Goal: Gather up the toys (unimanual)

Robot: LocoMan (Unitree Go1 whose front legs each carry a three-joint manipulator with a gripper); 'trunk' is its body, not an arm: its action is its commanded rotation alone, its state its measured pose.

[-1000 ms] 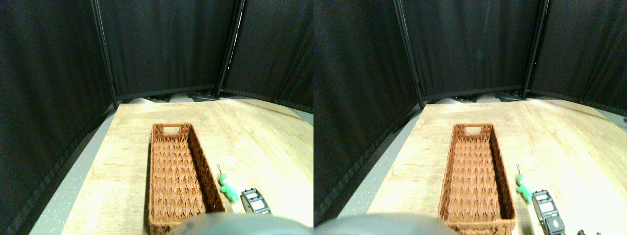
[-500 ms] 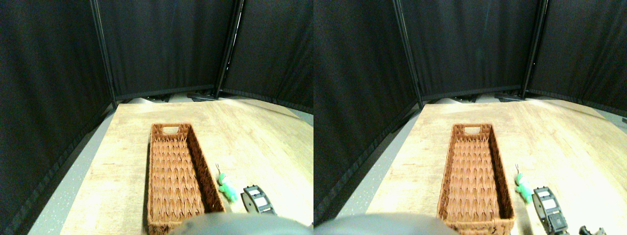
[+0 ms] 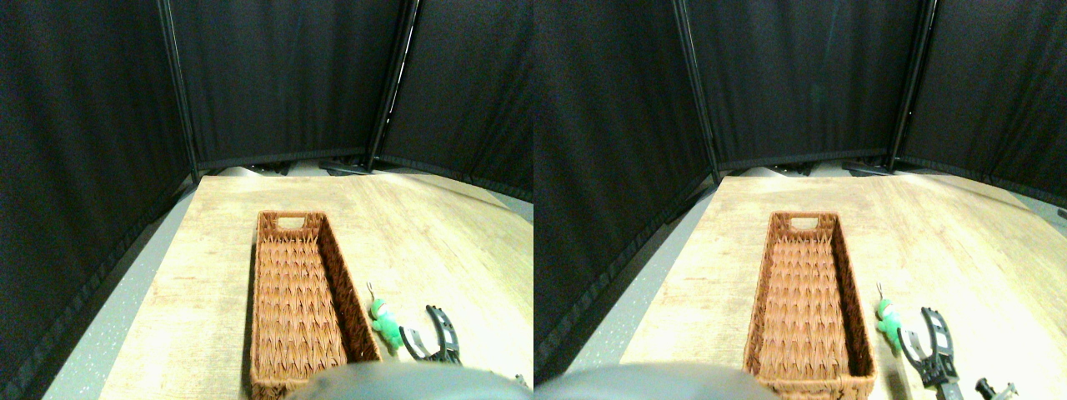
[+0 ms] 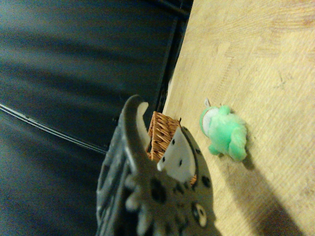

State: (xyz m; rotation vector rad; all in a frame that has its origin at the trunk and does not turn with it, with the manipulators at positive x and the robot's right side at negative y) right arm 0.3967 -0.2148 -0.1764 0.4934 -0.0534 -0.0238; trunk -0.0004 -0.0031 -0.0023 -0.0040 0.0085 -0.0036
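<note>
While the gripper (image 3: 428,332) is hanging low over the table (image 3: 467,250) with its jaws spread wide and holding nothing, the green toy (image 3: 385,321) is lying just beyond and to the left of them, apart from both tips. Its long axis is running roughly toward the jaws, loop end farthest. Past it, the basket (image 3: 288,221) is sitting empty.

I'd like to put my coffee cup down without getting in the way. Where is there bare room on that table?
The light wooden tabletop is bare left of the long brown wicker basket, beyond its far end, and far right. It is crowded at the near right, where the small green plush toy lies beside the basket with the open right gripper next to it.
</note>
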